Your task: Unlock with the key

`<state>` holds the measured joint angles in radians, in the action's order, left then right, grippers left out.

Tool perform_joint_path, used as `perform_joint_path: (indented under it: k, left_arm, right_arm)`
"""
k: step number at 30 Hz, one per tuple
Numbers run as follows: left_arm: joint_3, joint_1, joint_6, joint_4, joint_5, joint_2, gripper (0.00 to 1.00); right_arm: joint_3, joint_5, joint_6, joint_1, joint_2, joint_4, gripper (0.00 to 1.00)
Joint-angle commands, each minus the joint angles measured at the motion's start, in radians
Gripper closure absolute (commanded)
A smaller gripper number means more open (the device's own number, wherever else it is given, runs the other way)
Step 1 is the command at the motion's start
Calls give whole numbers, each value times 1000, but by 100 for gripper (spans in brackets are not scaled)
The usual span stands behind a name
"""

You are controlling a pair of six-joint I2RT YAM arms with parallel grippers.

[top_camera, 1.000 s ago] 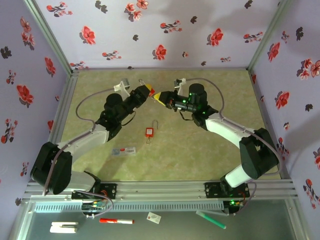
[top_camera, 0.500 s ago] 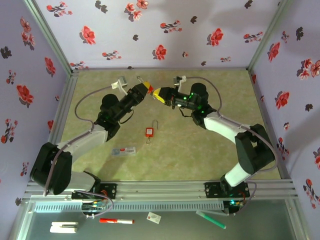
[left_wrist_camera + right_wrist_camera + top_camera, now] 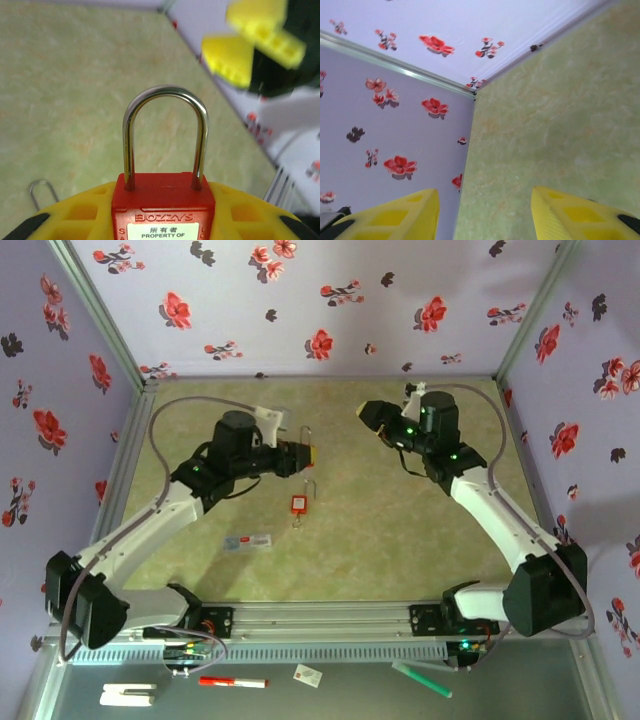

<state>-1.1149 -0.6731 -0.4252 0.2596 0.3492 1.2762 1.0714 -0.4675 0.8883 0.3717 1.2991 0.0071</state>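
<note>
Red padlock [image 3: 162, 197] sits clamped in our left claw [image 3: 162, 225], shackle [image 3: 165, 91] seated. We note the right claw [image 3: 485, 215] has backed away, jaws parted, empty; key hidden, presumably left in the lock.

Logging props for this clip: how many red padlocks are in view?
2. The first padlock is gripped in the left end effector; the second padlock lies on the table between the arms. Others may be hidden.

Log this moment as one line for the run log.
left gripper: shut on red padlock, shackle closed | right gripper: open, empty | second red padlock: lying on table
</note>
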Motion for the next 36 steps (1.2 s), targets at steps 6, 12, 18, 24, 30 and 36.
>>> perform_joint_path:
  k: [6, 12, 18, 24, 30, 36]
  left_arm:
    - [-105, -46, 246, 250, -30, 64, 100]
    - [-112, -59, 240, 239, -31, 89, 100]
    - [-115, -63, 237, 236, -35, 94, 100]
    - [-116, -63, 233, 233, -37, 99, 100]
    - [-115, -65, 230, 225, -36, 106, 100]
    - [-119, -70, 232, 225, -36, 112, 100]
  right_arm:
    - [68, -34, -206, 149, 65, -85, 53]
    - [50, -19, -196, 207, 83, -71, 59]
    - [35, -13, -187, 233, 88, -69, 64]
    - [16, 10, -198, 259, 79, -93, 65]
    - [-8, 22, -193, 271, 63, -100, 71]
    - [-11, 27, -192, 275, 65, -109, 85]
